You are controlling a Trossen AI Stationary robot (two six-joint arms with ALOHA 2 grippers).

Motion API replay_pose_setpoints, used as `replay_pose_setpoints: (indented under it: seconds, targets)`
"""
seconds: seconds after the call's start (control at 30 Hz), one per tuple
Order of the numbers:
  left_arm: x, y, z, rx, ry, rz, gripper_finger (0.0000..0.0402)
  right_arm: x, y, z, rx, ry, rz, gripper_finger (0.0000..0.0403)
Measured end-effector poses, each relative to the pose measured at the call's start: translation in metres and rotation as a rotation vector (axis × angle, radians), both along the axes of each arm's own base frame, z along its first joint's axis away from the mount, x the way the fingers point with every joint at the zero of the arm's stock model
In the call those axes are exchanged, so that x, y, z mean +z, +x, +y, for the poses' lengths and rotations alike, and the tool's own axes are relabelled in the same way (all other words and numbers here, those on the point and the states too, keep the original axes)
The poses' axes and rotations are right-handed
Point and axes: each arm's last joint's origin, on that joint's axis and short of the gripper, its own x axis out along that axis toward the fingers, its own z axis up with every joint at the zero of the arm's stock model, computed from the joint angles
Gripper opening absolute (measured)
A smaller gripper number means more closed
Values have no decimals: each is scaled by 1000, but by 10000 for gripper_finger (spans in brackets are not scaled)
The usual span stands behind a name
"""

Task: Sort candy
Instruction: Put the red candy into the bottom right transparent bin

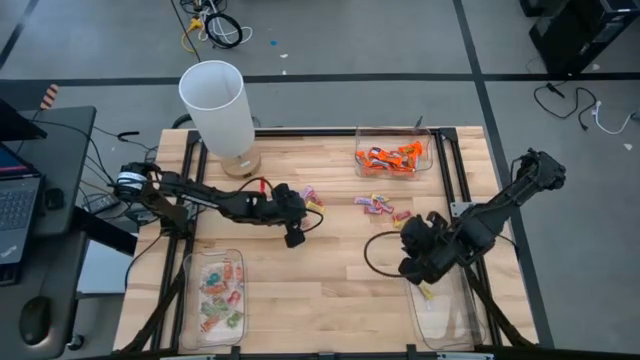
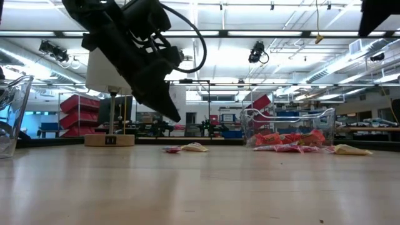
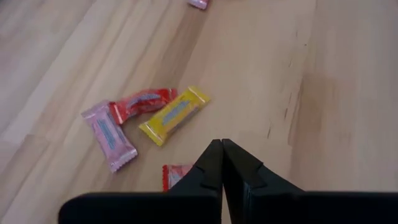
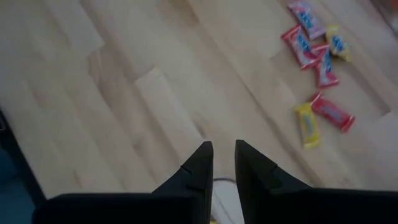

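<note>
High view shows the left claw (image 1: 294, 237) near worktop (image 1: 320, 300) centre, just beside a small cluster of loose candy (image 1: 312, 198); left wrist view has its fingers (image 3: 211, 165) pressed tip to tip, clenched on nothing I can see, w/ a pink, a red and a yellow sweet (image 3: 174, 115) lying just ahead and another red one partly under the tips. Right claw (image 1: 425, 285) sits over the near-right tray (image 1: 440, 320); right wrist view shows its fingers (image 4: 196, 165) slightly apart w/ a pale strip in the gap and a bit of yellow low between them. Can't tell if that's a gripped sweet or the tray below, tho high view shows a yellowish bit at the tips, so prob. a yellow piece held or just let go. Sorted so far, judging by the layout: orange ones in the far tray (image 1: 393, 160), mixed pale ones in the near-left tray (image 1: 220, 300), near-right tray almost bare. More loose sweets lie mid-worktop (image 1: 380, 205). Step in hand looks like: right arm at drop-off, left arm lining up a pick. Next for the left: part the fingers, come down astride one sweet only, pref. the outer pink or the yellow, since red and yellow touch and a sloppy close would grab both, then carry it to the matching tray
</note>
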Motion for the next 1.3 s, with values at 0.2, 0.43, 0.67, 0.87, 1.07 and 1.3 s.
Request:
replay_pose_setpoints:
  seconds: [0.2, 0.43, 0.67, 0.87, 1.07, 1.3]
  targets:
    - [-3, -4, 0, -129, 112, 93, 39, 0, 4, -7, 25, -22, 11, 54]
    - [-4, -4, 0, -324, 294, 168, 82, 0, 5, -7, 39, -26, 10, 54]
    - [-7, -8, 6, -364, 302, 227, 131, 0, 5, -7, 39, -26, 10, 54]
    - [-26, -4, 7, -382, 273, 256, 153, 0, 5, -7, 37, -33, 6, 53]
    - [-43, 7, 7, -372, 284, 238, 154, 0, 6, -7, 35, -36, 2, 54]
    - [-50, 9, 9, -350, 271, 249, 154, 0, 6, -7, 35, -36, -3, 52]
